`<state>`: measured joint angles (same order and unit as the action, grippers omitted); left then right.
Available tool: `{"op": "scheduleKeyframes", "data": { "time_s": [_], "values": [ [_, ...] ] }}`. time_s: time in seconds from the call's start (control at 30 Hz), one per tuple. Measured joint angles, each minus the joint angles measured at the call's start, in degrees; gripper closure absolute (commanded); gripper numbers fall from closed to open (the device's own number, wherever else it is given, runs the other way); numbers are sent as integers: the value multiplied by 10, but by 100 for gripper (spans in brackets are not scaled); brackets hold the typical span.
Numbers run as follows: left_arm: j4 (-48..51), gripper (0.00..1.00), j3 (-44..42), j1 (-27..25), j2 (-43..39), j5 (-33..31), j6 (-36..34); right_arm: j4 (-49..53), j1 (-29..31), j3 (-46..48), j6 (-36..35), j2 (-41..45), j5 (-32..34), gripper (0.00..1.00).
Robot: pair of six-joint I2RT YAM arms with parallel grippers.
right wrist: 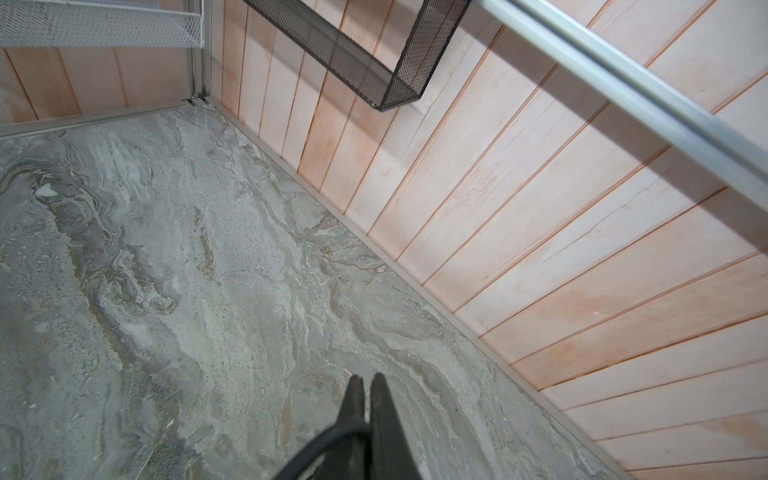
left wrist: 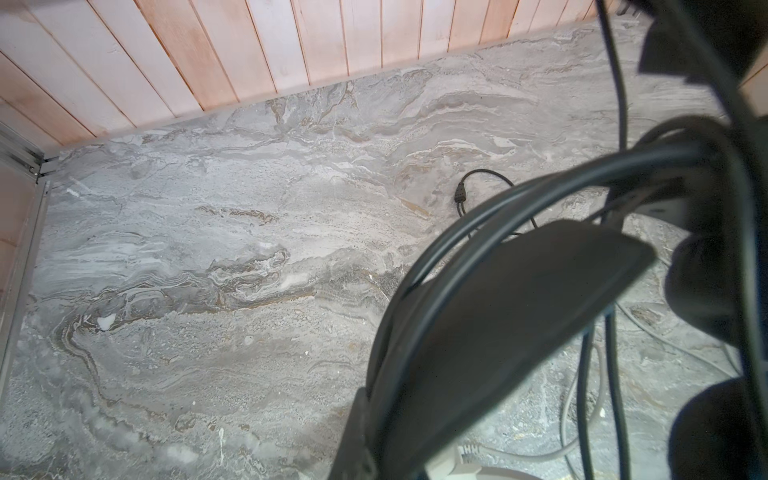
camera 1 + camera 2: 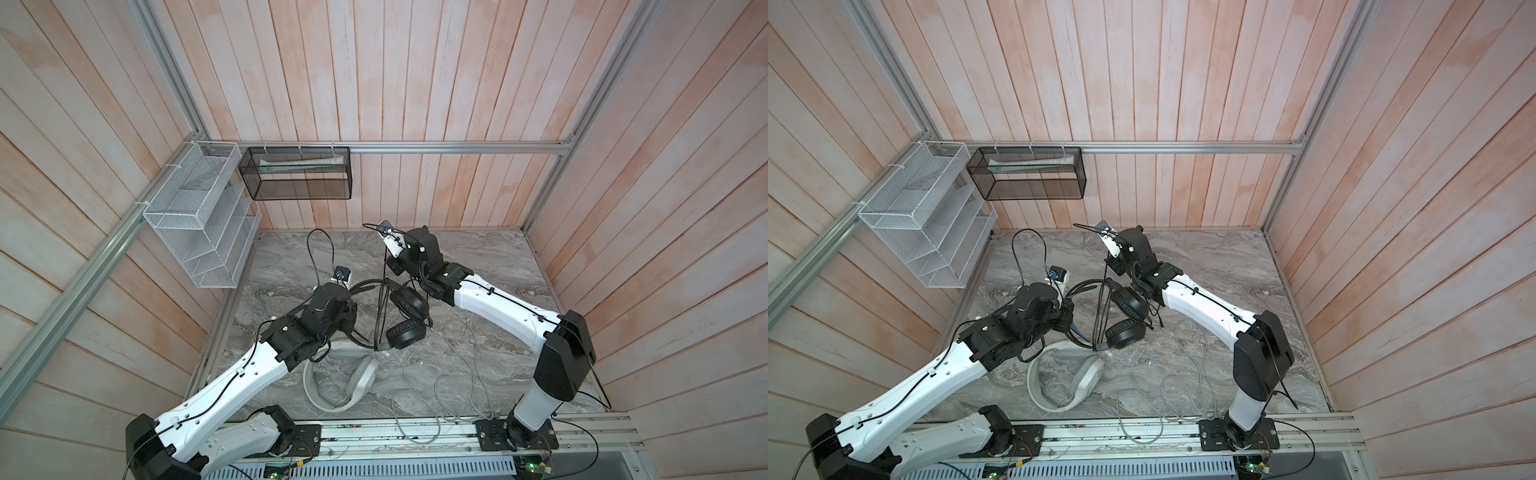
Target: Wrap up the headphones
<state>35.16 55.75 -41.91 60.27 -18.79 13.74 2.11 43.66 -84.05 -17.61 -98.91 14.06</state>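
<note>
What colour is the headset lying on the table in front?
It is a white-grey headset, clearest in a top view.

Beyond the black headphones (image 3: 409, 309) toward the back wall (image 3: 415, 187) the surface (image 3: 490, 253) lies bare, while on their near side the white headphones (image 3: 360, 378) and loose grey cable (image 2: 562, 419) clutter the way through

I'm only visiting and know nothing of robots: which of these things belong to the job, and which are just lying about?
Part of the job: black headphones, black cable, white headphones, grey cable.

Just there: white wire rack, black mesh basket, tube lying in that basket.
</note>
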Motion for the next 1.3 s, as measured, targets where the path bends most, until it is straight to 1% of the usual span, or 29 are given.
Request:
{"op": "scheduleKeyframes", "data": {
  "time_s": [0.17, 0.23, 0.33, 0.47, 0.5, 0.57, 0.67, 0.77, 0.97, 1.1, 1.3],
  "values": [
    [4, 100, 5, -1, -7, -10, 8, 9, -22, 2, 20, -9, -40, 99],
    [12, 100, 17, -1, -14, -10, 13, 7, -24, 6, 28, -9, -62, 93],
    [26, 100, 48, -1, -24, -5, 24, -8, -24, 22, 42, -5, -97, 79],
    [31, 100, 98, -10, -46, 30, 33, -32, -53, 66, 69, 13, -148, 66],
    [32, 100, 114, -10, -50, 38, 35, -40, -63, 76, 76, 19, -164, 64],
    [31, 100, 138, -11, -52, 50, 46, -57, -84, 98, 93, 28, -195, 57],
    [30, 100, 171, -11, -52, 61, 57, -88, -108, 137, 120, 45, -242, 53],
    [38, 100, 200, -11, -48, 64, 64, -123, -118, 179, 143, 59, -287, 51],
    [64, 100, 262, -11, -17, 62, 70, -189, -118, 246, 180, 66, -344, 52],
    [83, 100, 306, -9, 10, 57, 70, -234, -118, 298, 205, 74, -356, 50],
    [100, 100, 356, 4, 38, 48, 69, -308, -118, 376, 242, 93, -355, 49]
  ]
}}
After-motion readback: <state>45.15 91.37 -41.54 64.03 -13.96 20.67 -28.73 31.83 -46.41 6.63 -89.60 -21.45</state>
